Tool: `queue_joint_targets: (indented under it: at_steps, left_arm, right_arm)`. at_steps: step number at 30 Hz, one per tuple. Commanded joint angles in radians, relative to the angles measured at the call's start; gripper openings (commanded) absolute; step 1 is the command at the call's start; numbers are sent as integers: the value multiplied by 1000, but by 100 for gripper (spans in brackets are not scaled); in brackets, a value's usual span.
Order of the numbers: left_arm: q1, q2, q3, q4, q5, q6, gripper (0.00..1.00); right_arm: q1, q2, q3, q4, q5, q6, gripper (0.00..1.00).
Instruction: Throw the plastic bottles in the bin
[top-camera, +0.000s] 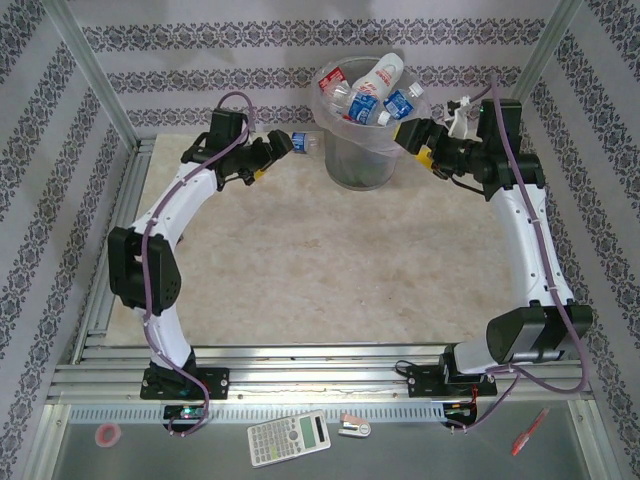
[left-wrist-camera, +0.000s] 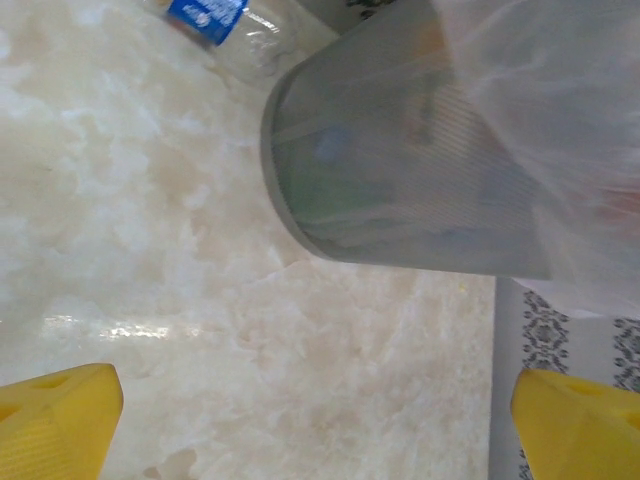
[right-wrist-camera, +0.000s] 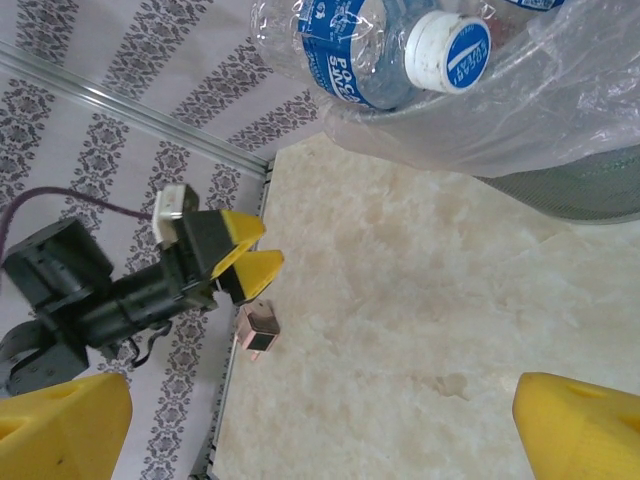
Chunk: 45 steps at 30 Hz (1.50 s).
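Top external view gives you the bin (top-camera: 358, 165) at the far edge of the table (top-camera: 300, 270). Its clear bag liner (top-camera: 325, 98) flares over the rim, and plastic bottles (top-camera: 368, 95) are heaped above the top. One loose bottle (top-camera: 308, 142) with a blue label lies on the table just left of the bin; you cannot tell from here whether it touches the mesh. Your left gripper (top-camera: 283, 147) is just beside that bottle, on the side away from the bin. Your right gripper (top-camera: 408, 133) hangs at the bin's right rim, close against the bag.

From the left wrist, the yellow fingertips (left-wrist-camera: 55, 425) stand wide apart at the bottom corners, with only bare table between them. The bin's wall rises ahead, and the loose bottle lies at the upper left, apart from the claw. Dim shapes behind the mesh may be more bottles, but the blur is heavy.

From the right wrist, that claw is spread wide too, and its yellow tips (right-wrist-camera: 580, 430) hold nothing. A blue-labelled bottle (right-wrist-camera: 395, 45) with a white-and-blue cap presses against the bag at the top. Across the table you see the left gripper, with a small pinkish box (right-wrist-camera: 258, 335) on the table near the left edge.
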Motion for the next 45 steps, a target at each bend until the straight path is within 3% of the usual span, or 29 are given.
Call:
queue_joint_targets:
  at_steps: [1,11,18,26,33,42,44,45]
  left_arm:
    - [-7,32,74,11,-40,-13,100]
    - [4,212,231,-27,-120,-15,100]
    - [6,404,484,-126,-174,10,100]
    - [12,598,699,-119,-179,-25,100]
    - [15,729,751,132,-120,-173,100]
    - [9,864,844,250,-144,-308,100]
    - [9,875,845,312,-139,-333,94]
    - [7,878,847,341,-137,-343,85]
  right_arm:
    - [11,-22,-23,-11,-9,-14,98]
    - [11,-69,-58,-29,-9,-21,98]
    - [1,-116,-97,-45,-8,-23,98]
    - [-2,-136,-127,-41,-20,-17,98]
    - [-4,-133,-145,-45,-38,-32,98]
    - [-22,-75,-128,-51,-88,-61,98]
    - [-26,-59,-122,-51,-99,-66,98]
    - [-27,-51,-119,-51,-102,-67,98]
